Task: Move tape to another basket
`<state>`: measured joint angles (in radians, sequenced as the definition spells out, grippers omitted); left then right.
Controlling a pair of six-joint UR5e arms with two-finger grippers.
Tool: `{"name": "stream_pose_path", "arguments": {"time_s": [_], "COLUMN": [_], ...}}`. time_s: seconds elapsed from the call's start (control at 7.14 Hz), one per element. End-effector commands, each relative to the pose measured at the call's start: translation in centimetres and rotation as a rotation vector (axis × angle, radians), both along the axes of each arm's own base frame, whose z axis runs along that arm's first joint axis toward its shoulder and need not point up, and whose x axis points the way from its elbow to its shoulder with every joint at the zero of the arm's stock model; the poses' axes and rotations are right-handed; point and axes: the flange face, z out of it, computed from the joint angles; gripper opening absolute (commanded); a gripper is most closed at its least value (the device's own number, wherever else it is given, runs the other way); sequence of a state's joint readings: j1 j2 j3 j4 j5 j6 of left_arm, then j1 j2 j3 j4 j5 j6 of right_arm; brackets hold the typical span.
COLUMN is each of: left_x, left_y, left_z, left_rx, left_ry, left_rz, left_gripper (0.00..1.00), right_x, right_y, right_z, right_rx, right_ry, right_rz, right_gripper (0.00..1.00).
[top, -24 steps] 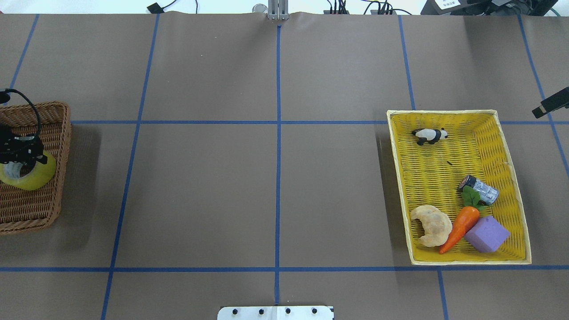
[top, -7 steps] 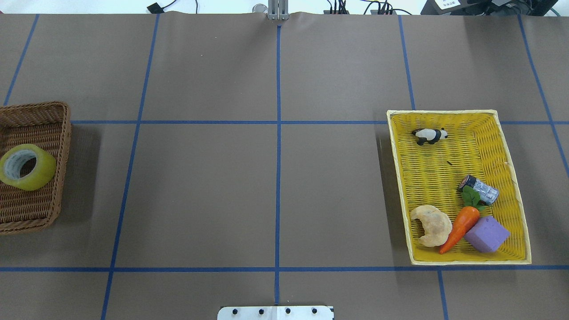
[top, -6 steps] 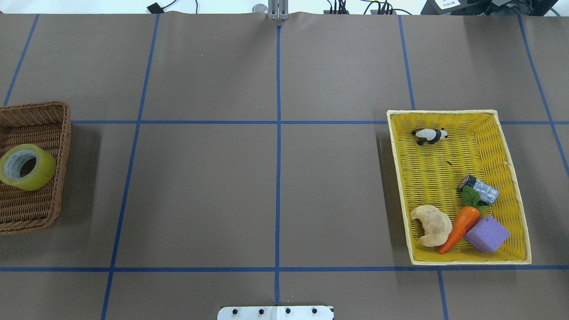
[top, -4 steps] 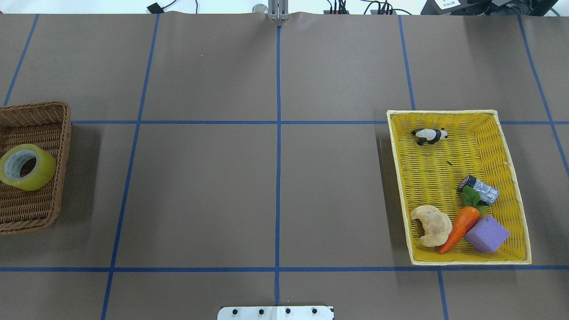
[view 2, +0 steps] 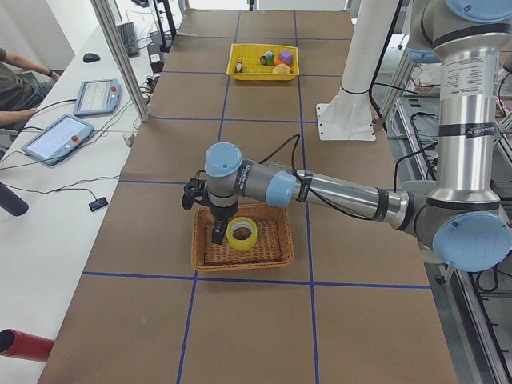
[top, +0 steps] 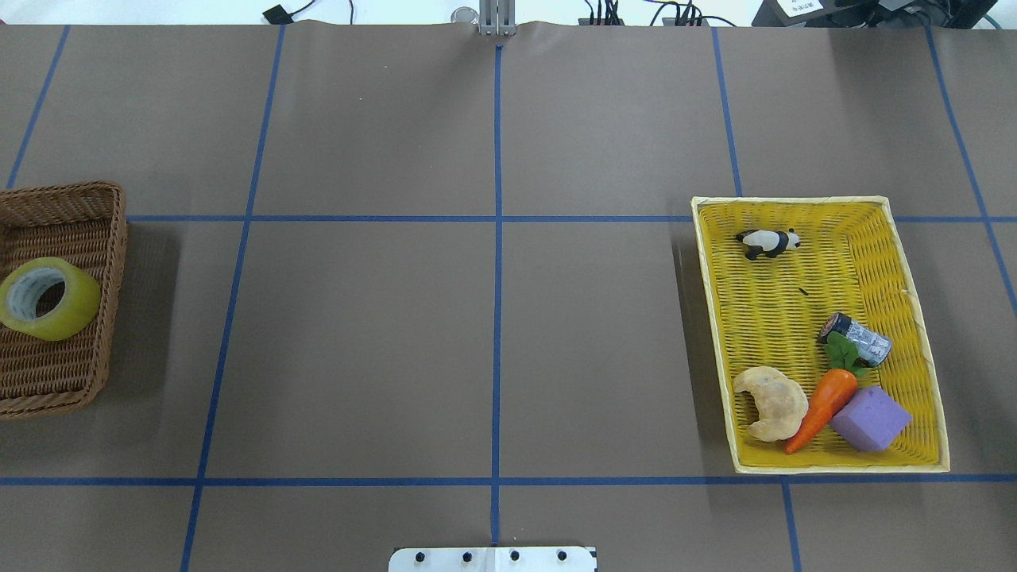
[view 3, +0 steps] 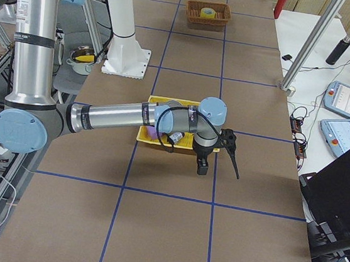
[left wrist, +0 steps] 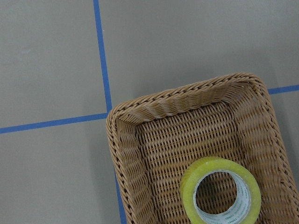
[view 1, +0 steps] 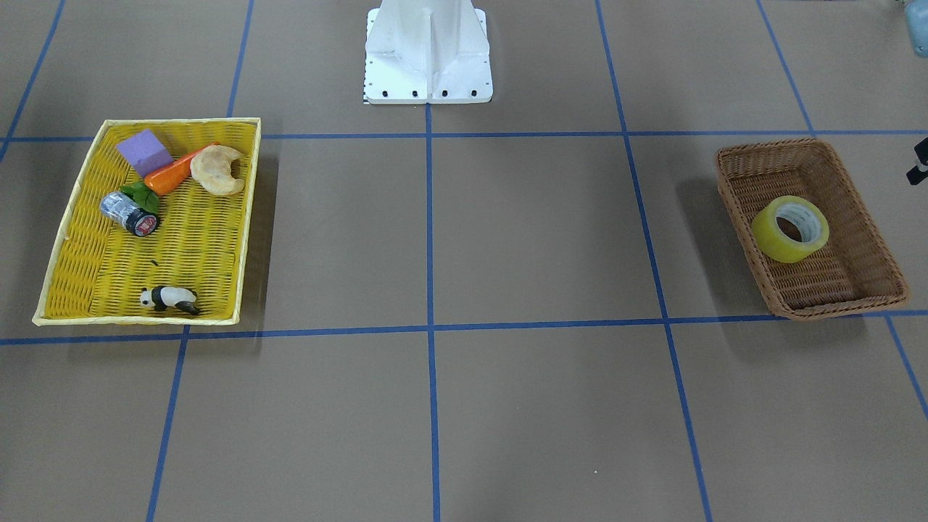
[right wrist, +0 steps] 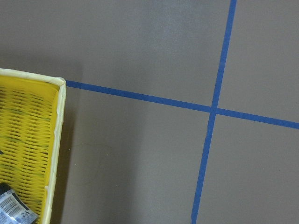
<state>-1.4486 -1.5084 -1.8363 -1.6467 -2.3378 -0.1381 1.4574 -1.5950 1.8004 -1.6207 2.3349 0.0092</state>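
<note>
The yellow tape roll (top: 49,298) lies flat in the brown wicker basket (top: 111,262) at the table's left end. It also shows in the front view (view 1: 790,228) and in the left wrist view (left wrist: 220,192). My left gripper (view 2: 216,234) shows in the exterior left view, and its tip at the front view's right edge. It hangs above the basket, apart from the tape (view 2: 242,233), and I cannot tell if it is open. My right gripper (view 3: 202,167) hangs over the table beside the yellow tray (view 3: 146,137). I cannot tell its state either.
The shallow yellow tray (top: 794,200) at the right holds a toy panda (top: 767,242), a small silver cylinder (top: 856,338), a carrot (top: 826,403), a croissant (top: 771,401) and a purple block (top: 870,419). The robot base (view 1: 428,51) stands at mid-table.
3.4 s ago my left gripper was down over the tape in the basket; it has since left the overhead view, with the tape lying free. Nothing has moved in the last second.
</note>
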Motion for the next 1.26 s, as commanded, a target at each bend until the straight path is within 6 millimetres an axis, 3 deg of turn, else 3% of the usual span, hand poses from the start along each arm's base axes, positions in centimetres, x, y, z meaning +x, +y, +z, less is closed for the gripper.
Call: {"name": "stream_pose_path", "arguments": {"time_s": [0.0, 0.28, 1.12], "left_x": [0.1, -0.1, 0.1], "left_y": [-0.1, 1.0, 0.5], "left_z": [0.3, 1.7, 0.8], "left_rx": [0.0, -0.025, -0.006], "left_ry": [0.009, -0.004, 0.007], "left_rz": [0.004, 0.004, 0.01], "left_gripper": [0.98, 0.98, 0.98], "right_x": [0.0, 0.0, 0.0], "right_y": [0.3, 0.2, 0.7], "right_z": [0.0, -0.2, 1.2], "right_rx": [0.004, 0.014, -0.018], "right_ry": [-0.008, 0.004, -0.002], "right_rz": [-0.003, -0.003, -0.006], "right_gripper": [1.0, 1.0, 1.0]}}
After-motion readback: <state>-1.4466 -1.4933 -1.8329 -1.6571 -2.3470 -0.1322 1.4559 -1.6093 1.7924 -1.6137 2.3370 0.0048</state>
